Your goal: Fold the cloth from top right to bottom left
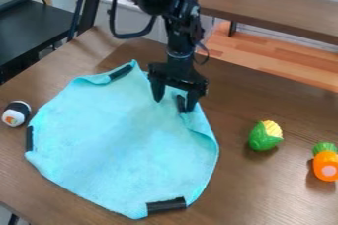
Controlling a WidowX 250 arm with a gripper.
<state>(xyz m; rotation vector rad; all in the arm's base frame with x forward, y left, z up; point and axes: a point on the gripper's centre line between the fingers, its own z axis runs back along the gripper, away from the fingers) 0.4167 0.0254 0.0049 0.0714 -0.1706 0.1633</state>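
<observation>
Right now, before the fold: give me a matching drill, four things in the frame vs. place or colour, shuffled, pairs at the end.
Things:
1. gripper
2. corn
3. sushi roll
4. carrot

Place or colour:
A. left of the cloth, as the camera sees it
B. orange, with a green top
C. at the cloth's upper right part, as the camera sees it
D. green and yellow

Pairs: 1-C, 2-D, 3-A, 4-B
</observation>
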